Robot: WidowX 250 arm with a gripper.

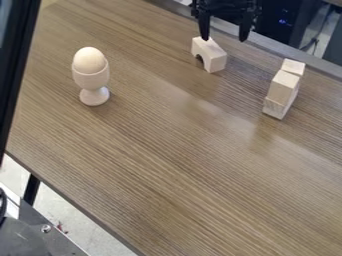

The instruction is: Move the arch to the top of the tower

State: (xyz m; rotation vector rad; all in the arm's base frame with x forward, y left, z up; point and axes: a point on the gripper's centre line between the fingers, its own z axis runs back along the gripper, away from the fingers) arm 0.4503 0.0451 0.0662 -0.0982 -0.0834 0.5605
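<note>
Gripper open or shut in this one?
Open: the gripper has its two fingers spread apart, with a visible gap between their tips.

The table (pixel 167 150) is brown with streaked wood grain; the egg (pixel 89 60) is pale cream.

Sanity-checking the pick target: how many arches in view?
1. The arch sits near the table's far edge, left of the block tower in the image. Another could be hidden behind the tower.
</note>
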